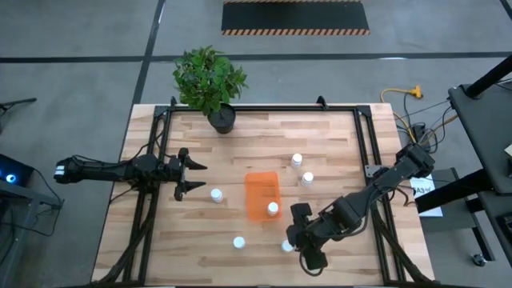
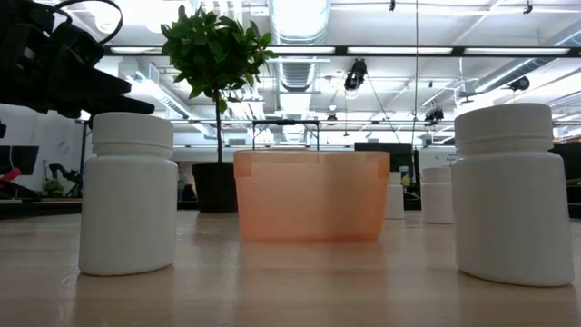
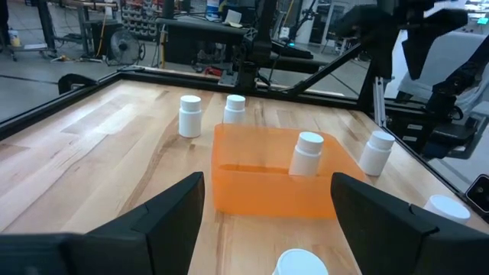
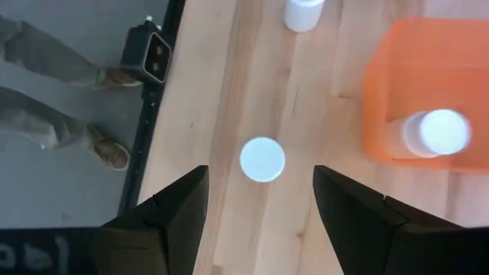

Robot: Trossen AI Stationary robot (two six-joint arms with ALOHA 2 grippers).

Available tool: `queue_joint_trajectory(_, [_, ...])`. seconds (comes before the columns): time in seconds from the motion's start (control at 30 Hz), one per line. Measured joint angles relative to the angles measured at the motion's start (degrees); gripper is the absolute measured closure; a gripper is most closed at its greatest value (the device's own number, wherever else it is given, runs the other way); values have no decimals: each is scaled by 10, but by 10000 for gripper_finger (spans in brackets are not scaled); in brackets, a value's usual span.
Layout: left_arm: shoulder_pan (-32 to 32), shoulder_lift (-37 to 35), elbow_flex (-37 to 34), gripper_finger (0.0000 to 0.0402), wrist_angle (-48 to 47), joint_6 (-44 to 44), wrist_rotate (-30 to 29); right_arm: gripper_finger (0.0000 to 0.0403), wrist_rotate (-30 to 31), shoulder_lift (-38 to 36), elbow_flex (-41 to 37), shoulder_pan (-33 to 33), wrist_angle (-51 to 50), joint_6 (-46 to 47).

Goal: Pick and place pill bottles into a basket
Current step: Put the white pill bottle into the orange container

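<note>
high: right gripper (image 1: 298, 240) spread wide, empty, above a pill bottle (image 1: 286, 246); basket (image 1: 261, 194) just beyond, one bottle inside | left wrist: left gripper (image 3: 267, 210) wide open, empty, facing basket (image 3: 276, 177) | right wrist: bottle (image 4: 262, 159) between fingers, untouched

From the left wrist I lose two pill bottles to the frame or the gripper: one (image 3: 301, 262) shows only its cap at the bottom edge, another (image 3: 447, 208) is partly hidden behind the right finger. In the right wrist view a bottle (image 4: 304, 13) is cropped at the top, and a person's legs (image 4: 53, 99) run off the left. Down low, the left hand (image 2: 54, 54) is a dark shape, cut off.
</note>
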Motion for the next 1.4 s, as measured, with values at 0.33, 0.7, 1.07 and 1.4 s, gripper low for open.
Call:
queue_joint_trajectory(0.33, [0,0,0,134,0,0,0,179,-15,0,-80,0,89,0])
queue_joint_trajectory(0.7, [0,0,0,134,0,0,0,174,-15,2,-112,-5,149,0])
queue_joint_trajectory(1.07, [0,0,0,134,0,0,0,100,-10,2,-126,-9,158,-34])
queue_joint_trajectory(1.4, [0,0,0,134,0,0,0,101,0,2,-149,-9,196,-94])
